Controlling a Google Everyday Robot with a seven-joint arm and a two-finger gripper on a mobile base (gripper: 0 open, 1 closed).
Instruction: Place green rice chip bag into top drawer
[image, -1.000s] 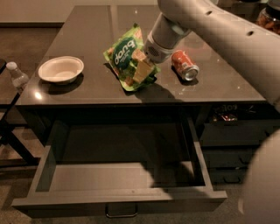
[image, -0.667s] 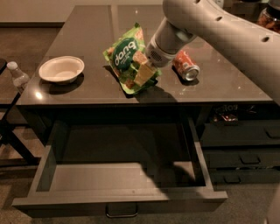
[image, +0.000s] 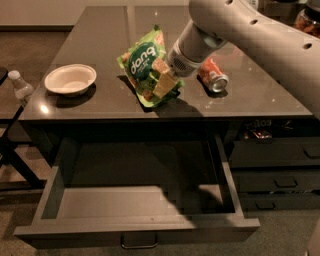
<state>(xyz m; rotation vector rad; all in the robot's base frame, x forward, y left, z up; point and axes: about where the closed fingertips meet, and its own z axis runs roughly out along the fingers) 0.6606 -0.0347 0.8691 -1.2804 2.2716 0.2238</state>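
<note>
The pincer (image: 161, 79) points down and to the view's left, just above the bench (image: 100, 35). Its two pale fingers (image: 163, 88) are closed on the green rice chip bag (image: 141, 57). Above and right of it the ribbed grey wrist (image: 186, 54) slants upward into the thick arm (image: 260, 35), which runs off to the upper right.

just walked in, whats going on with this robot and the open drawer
The robot's gripper is down on the green rice chip bag, which is propped up on the countertop. The top drawer below is pulled wide open and the bag is not in it yet. A white bowl sits off to one side of the bag and an orange soda can lies tipped over on the other.
</note>
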